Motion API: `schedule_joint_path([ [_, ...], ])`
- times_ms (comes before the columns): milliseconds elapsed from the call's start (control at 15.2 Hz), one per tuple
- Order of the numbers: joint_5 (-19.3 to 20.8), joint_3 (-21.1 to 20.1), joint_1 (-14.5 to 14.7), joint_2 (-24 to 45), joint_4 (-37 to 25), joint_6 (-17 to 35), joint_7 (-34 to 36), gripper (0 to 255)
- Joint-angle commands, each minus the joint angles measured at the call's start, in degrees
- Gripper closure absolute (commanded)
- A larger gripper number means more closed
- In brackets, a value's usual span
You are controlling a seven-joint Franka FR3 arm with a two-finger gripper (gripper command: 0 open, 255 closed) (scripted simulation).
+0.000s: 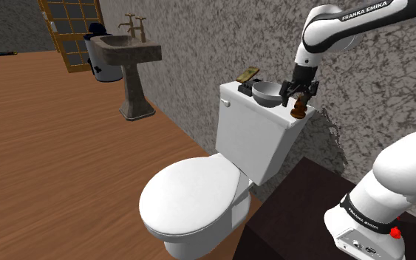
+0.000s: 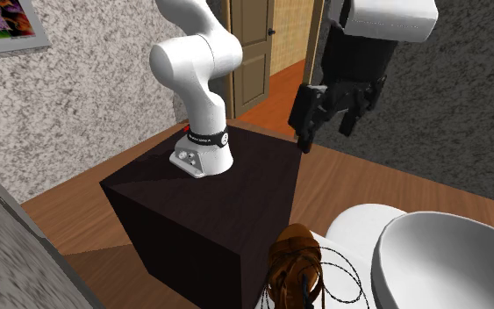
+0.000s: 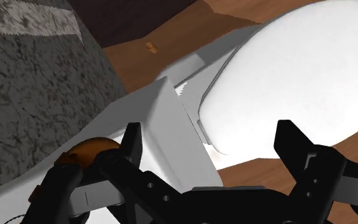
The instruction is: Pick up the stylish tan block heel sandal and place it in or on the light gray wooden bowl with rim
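A brown heeled sandal [image 1: 299, 111] stands at the end of the white toilet tank lid [image 1: 273, 111], right beside a grey rimmed bowl [image 1: 267, 92]. My gripper [image 1: 300, 93] hangs a little above the sandal, open and holding nothing. From the second exterior view the sandal [image 2: 296, 262] is close up with thin black straps, the bowl's rim [image 2: 394, 237] to its right, and the gripper [image 2: 328, 132] high above them. In the wrist view the fingers [image 3: 131, 143] stand wide apart and the sandal [image 3: 88, 149] lies outside the gap, beyond one finger.
A small yellow-brown item [image 1: 247, 74] lies on the tank behind the bowl. A rough stone wall [image 1: 361, 96] runs close behind the tank. The toilet's closed lid [image 1: 191, 196] is below, a pedestal sink [image 1: 134, 55] farther off, and the dark stand [image 2: 201, 202] nearby.
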State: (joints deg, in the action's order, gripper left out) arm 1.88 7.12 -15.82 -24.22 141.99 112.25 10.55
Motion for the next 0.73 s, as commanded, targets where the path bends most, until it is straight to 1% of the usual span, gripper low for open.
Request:
schedule_joint_path([
  [0, 0.5, 1.1, -1.8, 2.3, 0.0, 3.0, 1.9, 0],
  [462, 1.4, 5.6, -7.4, 10.3, -1.0, 12.2, 7.8, 0],
  [528, 1.4, 6.0, -7.9, 11.0, -1.2, 13.0, 8.3, 0],
  [660, 1.3, 6.1, -7.9, 11.9, -0.3, 14.7, 8.2, 0],
])
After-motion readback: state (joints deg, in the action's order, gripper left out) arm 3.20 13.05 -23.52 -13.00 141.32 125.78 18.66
